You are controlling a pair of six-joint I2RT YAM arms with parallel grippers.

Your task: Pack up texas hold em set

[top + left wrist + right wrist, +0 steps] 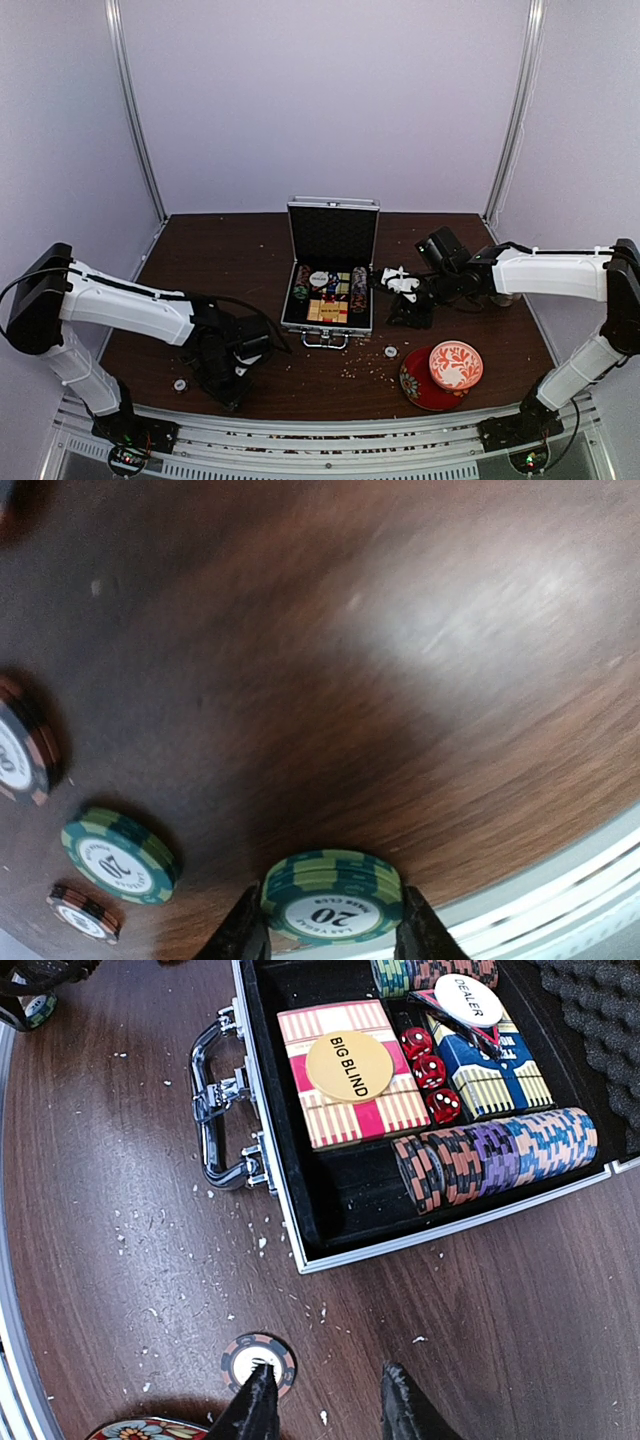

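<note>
**Dark bench [230, 260], packing partway done**

The open briefcase [330, 290] sits mid-bench and already holds the card box [345, 1075], red dice [430, 1072] and a chip row [500, 1155]. Loose chips [120, 855] lie outside, unpacked. The left tool [332, 930] pinches a green chip stack [332, 895]. The right tool [325, 1410], part open and empty, hovers beside a dark chip [258, 1360].

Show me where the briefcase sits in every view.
Top external: briefcase at centre, open, lid up.
Left wrist: not in it; green chips fill the foreground.
Right wrist: top right, open, handle pointing left.
Shared landmark: loose chip by the handle, in top and right wrist views.
</note>
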